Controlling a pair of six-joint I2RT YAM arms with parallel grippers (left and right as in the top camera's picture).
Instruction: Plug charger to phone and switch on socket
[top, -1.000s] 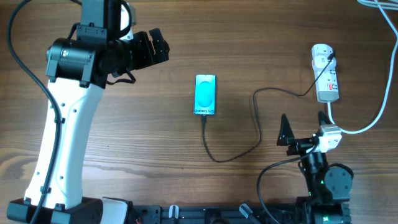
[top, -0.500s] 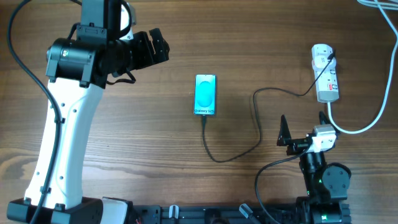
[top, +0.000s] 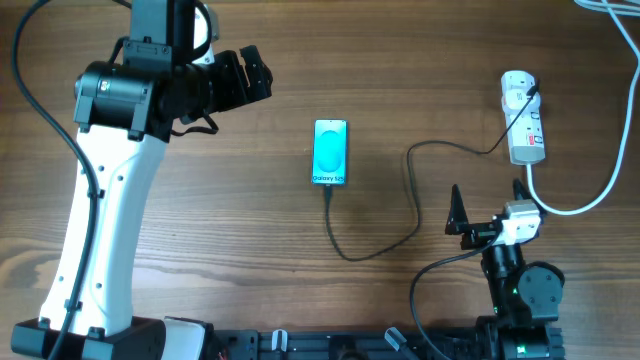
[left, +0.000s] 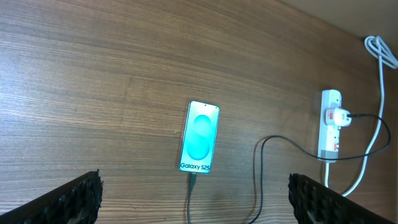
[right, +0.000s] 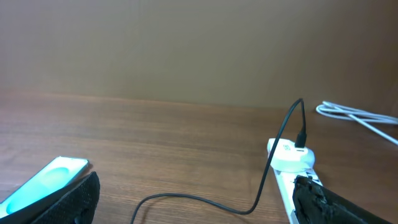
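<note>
Fingers (left: 71, 198) of left gripper (top: 257, 75): spread wide, empty, well left of phone (top: 330, 152). Right gripper (top: 488, 205): likewise spread, empty, near socket's (top: 522, 130) lower end. Phone: flat at table (top: 250, 230) centre, screen lit cyan. Charger (top: 415, 200): black cable looping from adapter (left: 339, 116) on socket to phone's text end, tip meeting phone edge. Socket: far right, white lead (top: 600, 200) trailing.

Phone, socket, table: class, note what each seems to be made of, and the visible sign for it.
Phone: likely glass front, smooth with an evenly lit cyan screen; body material cannot be told. Socket: probably plastic, smooth white moulded casing with red markings. Table: wood or wood-look laminate, matt brown with grain lines.
</note>
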